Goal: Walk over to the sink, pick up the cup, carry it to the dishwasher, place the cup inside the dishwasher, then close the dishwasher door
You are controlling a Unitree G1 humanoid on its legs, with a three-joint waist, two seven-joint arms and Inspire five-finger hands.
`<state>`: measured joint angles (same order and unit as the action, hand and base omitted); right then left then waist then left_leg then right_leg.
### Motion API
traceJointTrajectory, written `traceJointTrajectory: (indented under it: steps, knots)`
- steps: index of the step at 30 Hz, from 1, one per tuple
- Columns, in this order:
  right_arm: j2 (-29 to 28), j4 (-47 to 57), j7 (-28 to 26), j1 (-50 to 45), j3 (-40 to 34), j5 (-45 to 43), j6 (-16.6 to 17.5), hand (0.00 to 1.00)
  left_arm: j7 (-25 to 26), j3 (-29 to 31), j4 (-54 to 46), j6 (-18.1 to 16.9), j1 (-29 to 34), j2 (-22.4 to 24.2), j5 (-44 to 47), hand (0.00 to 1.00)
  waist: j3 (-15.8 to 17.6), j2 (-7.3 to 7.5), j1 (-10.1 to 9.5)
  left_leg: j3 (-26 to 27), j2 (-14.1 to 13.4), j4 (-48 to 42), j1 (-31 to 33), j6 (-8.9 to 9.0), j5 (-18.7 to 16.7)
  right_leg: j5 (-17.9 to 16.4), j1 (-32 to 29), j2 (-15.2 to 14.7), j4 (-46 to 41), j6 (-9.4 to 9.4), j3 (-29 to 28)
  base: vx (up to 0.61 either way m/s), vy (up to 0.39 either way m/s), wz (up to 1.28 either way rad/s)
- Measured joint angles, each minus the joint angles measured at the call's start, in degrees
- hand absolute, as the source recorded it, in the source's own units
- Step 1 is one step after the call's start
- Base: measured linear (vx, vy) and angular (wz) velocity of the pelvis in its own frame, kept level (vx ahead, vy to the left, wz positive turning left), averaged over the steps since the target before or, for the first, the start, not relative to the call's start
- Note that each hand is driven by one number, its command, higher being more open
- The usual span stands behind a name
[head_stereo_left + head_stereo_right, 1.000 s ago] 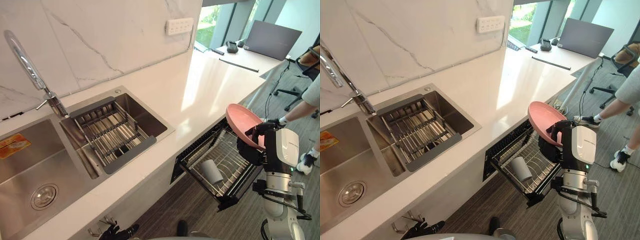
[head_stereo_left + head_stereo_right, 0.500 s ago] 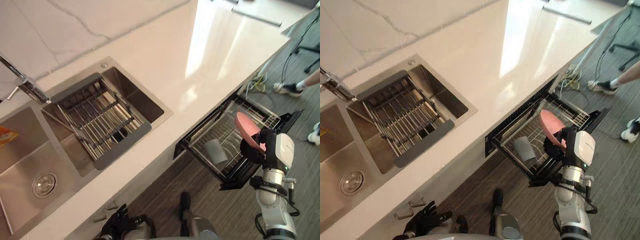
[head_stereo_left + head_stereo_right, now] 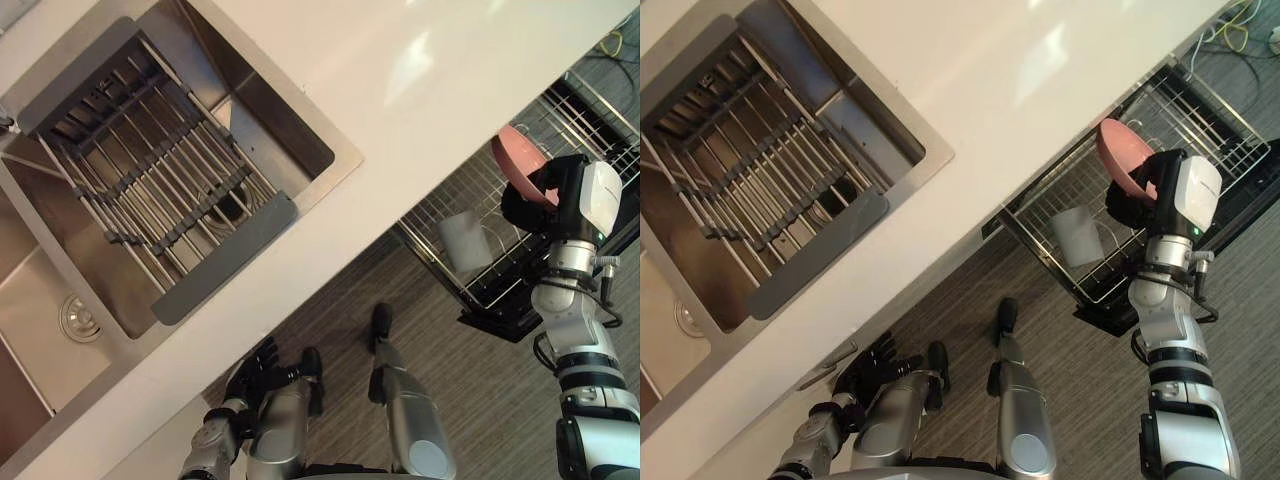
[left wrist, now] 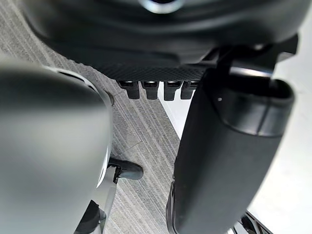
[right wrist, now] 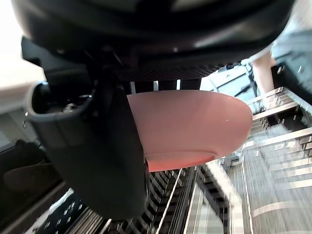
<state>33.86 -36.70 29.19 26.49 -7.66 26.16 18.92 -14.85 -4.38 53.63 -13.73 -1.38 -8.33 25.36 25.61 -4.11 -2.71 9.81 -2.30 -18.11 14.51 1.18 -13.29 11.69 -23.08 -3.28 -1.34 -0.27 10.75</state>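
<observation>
My right hand [image 3: 535,200] is shut on a pink bowl [image 3: 517,158], holding it on edge above the pulled-out dishwasher rack [image 3: 1205,130]. In the right wrist view the thumb [image 5: 107,161] presses against the pink bowl [image 5: 190,126], with the rack's wires below it. A grey cup [image 3: 462,240] lies on its side inside the rack, to the left of the bowl. My left hand [image 3: 255,365] hangs low in front of the cabinet, its fingers loosely spread and empty.
The white countertop [image 3: 420,80] runs above the dishwasher's opening. A steel sink [image 3: 315,150] on the left holds a dark wire drying rack [image 3: 150,170]. Grey striped floor [image 3: 1080,370] lies below the dishwasher rack.
The camera has tipped sharply downward, so the whole picture has shifted. My right hand still holds the pink bowl, now lower and over the dishwasher rack.
</observation>
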Motion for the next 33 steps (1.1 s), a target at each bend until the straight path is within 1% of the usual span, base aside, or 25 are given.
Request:
traceJointTrajectory:
  steps: [2,3,7,9,14,15,22,29,33]
  knots:
    - [0.1,-1.2,0.0,0.5,0.8,-0.6,-0.2,0.0,0.0,-0.7,0.0,-0.3,0.0,-0.1,0.6,1.0,0.1,-0.01,-0.35,-0.5,0.4,-0.6,0.9,-0.27,0.0,-0.1,-0.9,-0.5,-0.8,-0.03,0.2,-0.06,0.072,0.13]
    - [0.2,-1.5,-0.1,0.5,1.7,-1.6,-0.5,0.0,0.0,-0.9,-0.1,-0.4,-0.2,-0.1,0.6,1.0,0.4,0.11,-0.5,-1.0,0.8,-1.1,1.7,-0.47,0.0,-0.6,-1.4,-1.0,-1.4,0.27,0.5,-0.07,0.071,0.14]
    - [0.2,-3.8,-0.9,2.2,3.7,-2.3,-1.3,0.0,-0.1,-1.4,-0.1,-0.4,-0.6,-0.1,0.8,1.0,0.8,0.22,-0.83,-1.5,1.1,-2.9,4.1,-0.65,0.0,-0.8,-3.1,-1.7,-2.2,0.01,1.0,-0.06,0.04,0.1]
    - [0.2,-4.5,-0.9,2.5,3.8,-2.5,-1.8,0.0,-0.1,-1.9,-0.1,-0.4,-0.9,-0.2,1.7,1.0,0.9,0.26,-1.21,-1.6,1.0,-3.4,4.7,-0.65,0.0,-0.9,-3.7,-1.7,-2.5,-0.24,1.1,-0.02,0.014,0.05]
    - [0.3,-6.9,0.0,4.9,3.8,-3.9,-4.3,0.0,-0.1,-2.1,-0.4,-0.4,-1.2,-0.5,1.7,1.0,1.0,0.46,-1.26,-1.7,0.3,-4.0,5.4,-0.62,0.0,-1.0,-4.2,-1.8,-2.8,-0.38,1.6,0.01,0.008,0.02]
    - [0.6,-7.2,0.4,5.6,3.8,-4.1,-4.6,1.0,-0.1,-2.3,-0.6,-0.4,-1.2,-0.5,1.7,1.0,1.0,0.46,-1.31,-1.7,0.2,-4.0,5.6,-0.61,0.0,-1.3,-4.4,-1.8,-3.1,-0.65,1.7,0.03,0.012,0.0]
    - [1.7,-7.4,3.0,9.2,3.7,-4.1,-7.0,1.0,-0.1,-2.9,-1.8,-0.5,-1.3,-0.7,1.7,1.0,1.0,0.46,-1.45,-1.4,-0.2,-4.0,6.3,-0.57,0.0,-1.7,-6.1,-1.8,-5.0,-0.62,2.0,0.05,0.01,-0.02]
    - [2.0,-7.4,3.3,9.4,3.7,-4.1,-7.0,1.0,-0.1,-3.0,-2.2,-0.5,-1.3,-0.6,1.7,1.0,1.0,0.47,-1.48,-1.4,0.2,-4.1,6.1,-0.57,0.0,-1.8,-6.1,-2.2,-5.6,-0.62,2.2,0.01,0.009,0.0]
    - [2.0,-6.3,2.7,7.7,3.5,-4.1,-6.3,1.0,-0.1,-2.9,-2.2,-0.5,-1.3,-0.7,1.7,1.0,1.0,0.48,-1.38,-1.5,0.1,-4.1,5.0,-0.56,0.0,-1.7,-4.5,-1.9,-4.4,-0.56,2.4,0.0,0.0,0.0]
